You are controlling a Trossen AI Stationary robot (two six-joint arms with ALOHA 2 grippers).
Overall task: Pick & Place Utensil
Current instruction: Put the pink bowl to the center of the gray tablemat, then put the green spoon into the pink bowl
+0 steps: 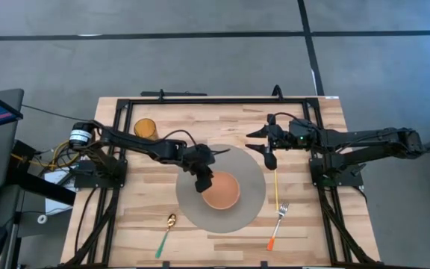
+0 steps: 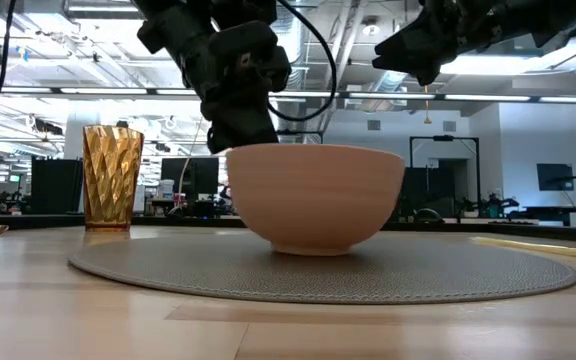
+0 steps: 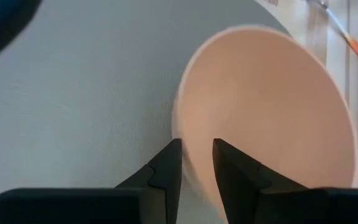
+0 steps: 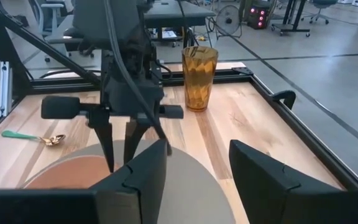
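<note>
A peach bowl (image 1: 222, 191) stands on its base in the middle of a round grey mat (image 1: 251, 173). My left gripper (image 1: 202, 179) is at the bowl's left rim, pointing down and part open. My right gripper (image 1: 264, 146) hovers open above the mat's far right edge and touches nothing. A thin yellow utensil (image 1: 276, 190) lies on the table beside the mat's right edge. An orange-handled fork (image 1: 277, 225) lies nearer the near edge. A green-handled gold spoon (image 1: 165, 233) lies at near left. My left gripper (image 3: 196, 144) has the bowl's rim (image 3: 188, 133) on its left side between its parted fingers, one finger (image 3: 232, 171) inside the bowl and one outside. The fingers come from above, pointing down. The bowl sits upright with its base on the mat (image 2: 318, 270).
An amber faceted cup (image 1: 145, 128) stands at far left, also seen in the right wrist view (image 4: 199, 76). A black frame (image 1: 222, 99) rims the table. Bare wood lies along the near edge between spoon and fork.
</note>
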